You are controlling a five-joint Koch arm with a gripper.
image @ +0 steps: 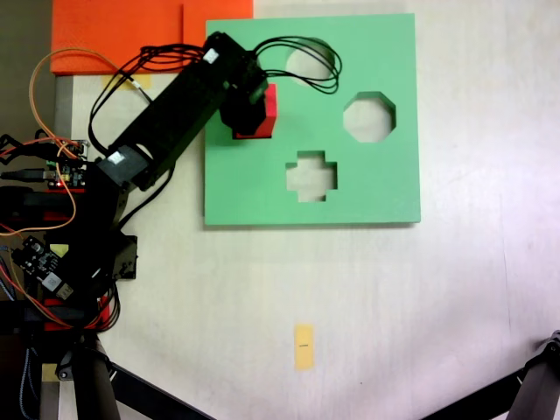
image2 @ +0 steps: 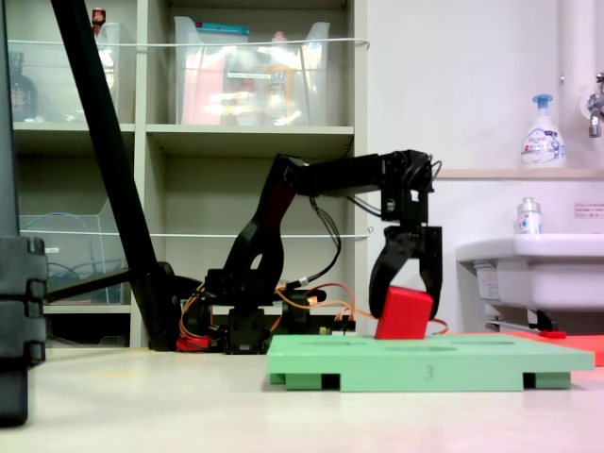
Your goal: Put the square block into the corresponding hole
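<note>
We see the gripper [image2: 408, 300] clamping the square block [image2: 404, 314], tilted, at the green board's [image: 262, 192] upper left; seating it in the corresponding hole remains.

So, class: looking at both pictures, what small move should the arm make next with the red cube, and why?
Probably level the red cube and ease it straight down. In a fixed view the claw grips it tilted, one corner low at the green board. In a fixed view from above it sits at the board's left part, where the square hole would be, covered by the arm.
</note>
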